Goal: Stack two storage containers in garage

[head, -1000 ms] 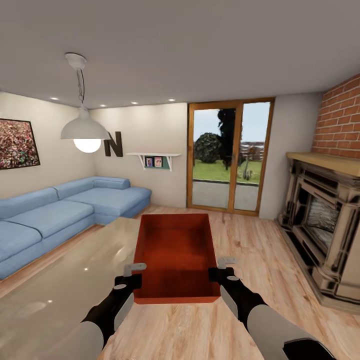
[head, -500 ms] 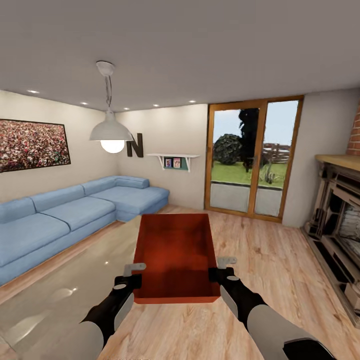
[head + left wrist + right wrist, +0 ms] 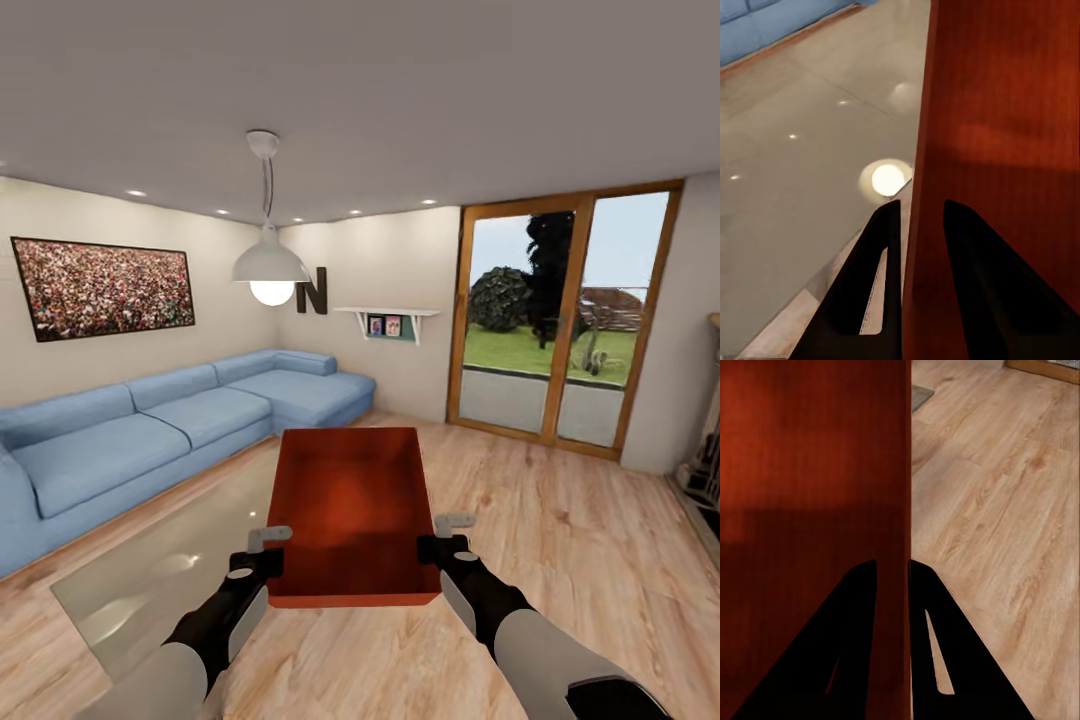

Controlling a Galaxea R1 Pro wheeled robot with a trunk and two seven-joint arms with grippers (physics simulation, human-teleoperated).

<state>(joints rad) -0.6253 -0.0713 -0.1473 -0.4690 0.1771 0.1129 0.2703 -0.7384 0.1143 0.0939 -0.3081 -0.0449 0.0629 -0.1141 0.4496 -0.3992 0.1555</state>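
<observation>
**Orange-red box held between both grippers in the living room**

Orange-red, open-top and rectangular, a plastic-looking storage container (image 3: 352,515) hangs in mid-air at the centre of the head view, carried above the floor with its long axis running toward 12 o'clock. The black left gripper (image 3: 262,552) clamps the container's left wall near its close corner, at about 7 o'clock from the box's middle. In the left wrist view, the left gripper (image 3: 916,225) has one dark finger (image 3: 881,247) outside the red wall and the other inside, pinched on the wall's edge. The black right gripper (image 3: 444,538) grips the right wall near its close corner, at about 5 o'clock. In the right wrist view, the right gripper (image 3: 892,577) likewise straddles the wall, its fingers (image 3: 859,607) closed on it. The box looks empty inside.

Below the container lies a light wood-plank floor (image 3: 560,540). At 8 o'clock sits a low table with a pale glossy top (image 3: 150,570). A long light-blue corner sofa (image 3: 170,420) stretches along the wall at 10 o'clock, under a framed reddish picture (image 3: 102,287). A white dome pendant lamp (image 3: 270,265) hangs at 11 o'clock. Wood-framed glass doors (image 3: 560,330) stand at 2 o'clock, with a lawn and trees outside.
</observation>
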